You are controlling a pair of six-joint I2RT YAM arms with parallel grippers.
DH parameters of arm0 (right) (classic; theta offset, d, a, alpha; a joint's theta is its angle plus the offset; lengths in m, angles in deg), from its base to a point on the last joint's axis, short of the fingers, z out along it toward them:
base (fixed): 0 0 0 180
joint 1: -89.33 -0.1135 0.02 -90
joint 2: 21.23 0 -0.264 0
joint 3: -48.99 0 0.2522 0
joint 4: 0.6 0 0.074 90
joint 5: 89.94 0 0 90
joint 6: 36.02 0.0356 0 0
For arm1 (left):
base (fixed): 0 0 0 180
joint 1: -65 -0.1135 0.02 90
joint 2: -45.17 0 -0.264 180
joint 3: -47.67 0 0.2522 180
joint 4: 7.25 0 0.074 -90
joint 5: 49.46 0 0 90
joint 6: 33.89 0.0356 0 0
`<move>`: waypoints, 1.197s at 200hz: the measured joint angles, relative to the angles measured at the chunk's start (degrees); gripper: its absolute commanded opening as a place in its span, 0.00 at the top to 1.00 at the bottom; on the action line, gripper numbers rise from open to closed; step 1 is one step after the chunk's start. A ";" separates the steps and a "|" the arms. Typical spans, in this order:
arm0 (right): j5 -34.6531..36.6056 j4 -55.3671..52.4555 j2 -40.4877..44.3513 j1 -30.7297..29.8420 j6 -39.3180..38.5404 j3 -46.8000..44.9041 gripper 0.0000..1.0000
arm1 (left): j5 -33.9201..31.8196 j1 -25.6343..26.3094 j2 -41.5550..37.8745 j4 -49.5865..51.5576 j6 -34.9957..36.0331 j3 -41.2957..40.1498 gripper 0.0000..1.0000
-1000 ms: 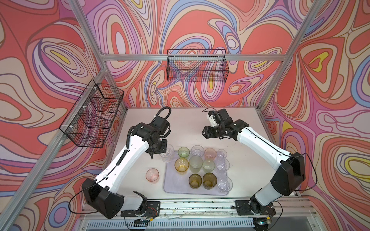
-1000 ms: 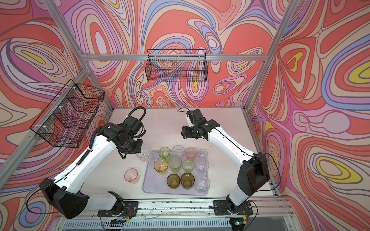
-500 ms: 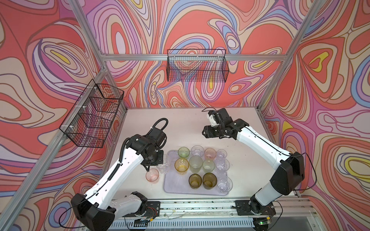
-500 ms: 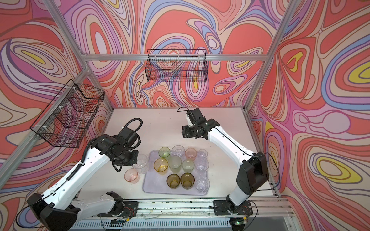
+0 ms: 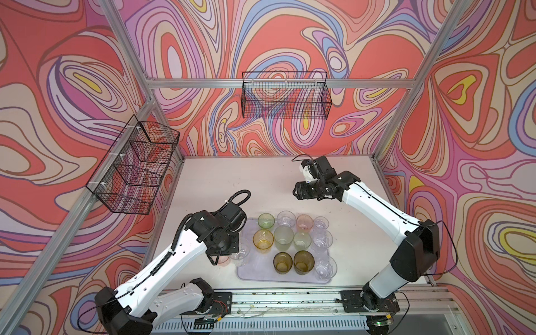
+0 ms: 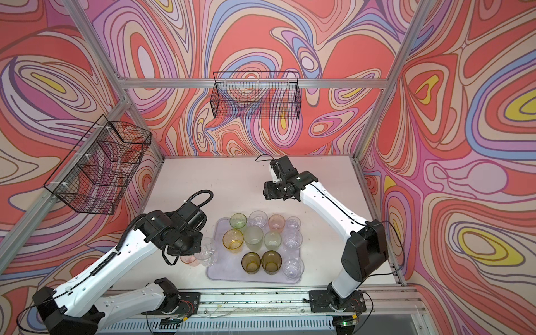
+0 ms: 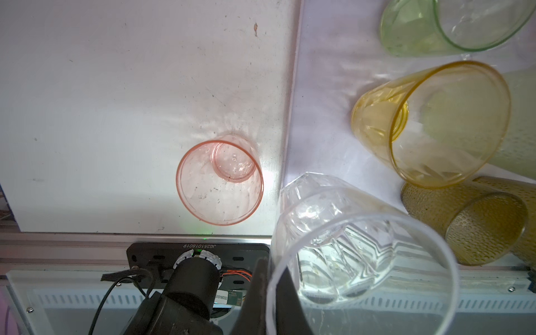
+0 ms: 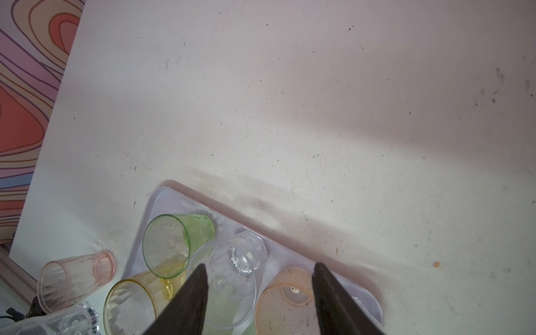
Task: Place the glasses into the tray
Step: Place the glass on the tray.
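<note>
Pale counter [image 5: 232, 179], swirl-patterned walls. The left fingers [image 7: 256, 295], clamped on the rim of a clear tumbler [image 7: 348, 246], have carried it from the upper-left corner of the tray [image 5: 252, 272] down to the tray's left edge, just beside the pink tumbler [image 7: 220, 182], which stands off the tray on the counter. The tray's lower-left corner is free, so I judge there is room for both. The right fingers [image 8: 188, 301] hang apart and empty at upper right.

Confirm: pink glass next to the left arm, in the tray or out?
Out. The pink glass stands upright on the bare table, beside the tray edge, not on it.
</note>
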 measured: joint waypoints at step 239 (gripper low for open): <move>-0.50 0.09 -0.46 0.00 0.02 0.59 0.40 | -0.39 17.33 3.63 -14.23 -13.46 -8.79 1.00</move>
